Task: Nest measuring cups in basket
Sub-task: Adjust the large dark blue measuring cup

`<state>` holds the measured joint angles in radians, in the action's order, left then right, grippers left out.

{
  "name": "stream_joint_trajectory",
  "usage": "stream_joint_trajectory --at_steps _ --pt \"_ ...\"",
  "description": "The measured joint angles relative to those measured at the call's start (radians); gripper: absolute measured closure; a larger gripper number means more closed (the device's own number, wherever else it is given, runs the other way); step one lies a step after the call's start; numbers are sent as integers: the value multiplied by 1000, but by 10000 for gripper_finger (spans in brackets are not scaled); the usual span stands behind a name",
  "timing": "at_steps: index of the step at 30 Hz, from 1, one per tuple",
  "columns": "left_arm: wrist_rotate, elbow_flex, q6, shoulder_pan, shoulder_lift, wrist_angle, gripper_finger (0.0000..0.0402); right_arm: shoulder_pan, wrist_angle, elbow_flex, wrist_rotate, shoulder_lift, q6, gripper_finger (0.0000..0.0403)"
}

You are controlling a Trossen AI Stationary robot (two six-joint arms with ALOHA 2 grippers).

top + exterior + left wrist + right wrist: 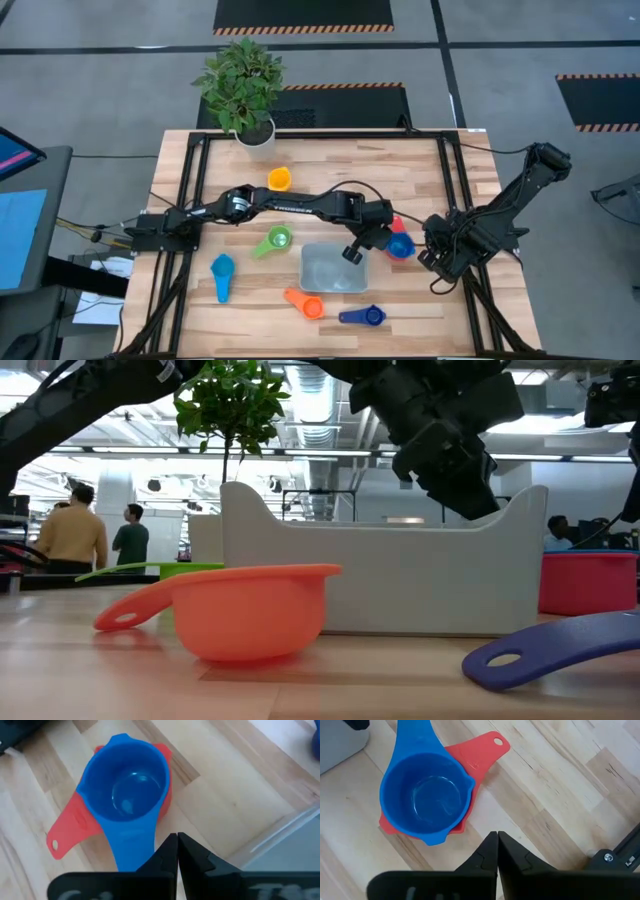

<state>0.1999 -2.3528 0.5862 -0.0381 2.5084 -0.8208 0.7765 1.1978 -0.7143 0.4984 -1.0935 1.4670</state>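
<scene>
While the blue cup [401, 246] sits nested in the red cup [396, 226] just right of the basket [334, 268], both grippers stand closed, empty
Left gripper [352, 254] hangs over the basket's right edge, right gripper [428, 256] beyond the pair; orange [304, 301], dark blue [363, 316], green [273, 241] cups and a yellow-orange one [279, 179] (near the plant pot [255, 133]) ring the basket

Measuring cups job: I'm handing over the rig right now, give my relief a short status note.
Left gripper: shut, empty, above the basket's right edge.
Right gripper: shut, empty, right of the cups.
Done: blue cup nested in red cup, on the table right of the basket.
Left: basket holds no cups. Yellow, green, light blue, orange and dark blue lie loose around it.
</scene>
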Motion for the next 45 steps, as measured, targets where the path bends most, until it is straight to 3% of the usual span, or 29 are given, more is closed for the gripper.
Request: stream_joint_trajectory --at_steps 11,16,20,25,29,45 --pt "21 0 -22 -2 0 10 401 0 -1 0 -1 0 -4 380" --pt "-62 0 -12 -1 0 9 401 0 -2 0 -3 0 -5 384" --pt "8 0 -3 0 0 7 401 0 -2 0 -3 0 -6 374" --pt "-24 -1 7 -1 6 2 401 0 -2 0 -4 0 -8 368" --pt "31 0 5 2 20 -9 402 0 -2 0 -4 0 -8 374" --pt "-135 -1 84 5 47 10 401 0 -3 0 -27 0 -8 368"
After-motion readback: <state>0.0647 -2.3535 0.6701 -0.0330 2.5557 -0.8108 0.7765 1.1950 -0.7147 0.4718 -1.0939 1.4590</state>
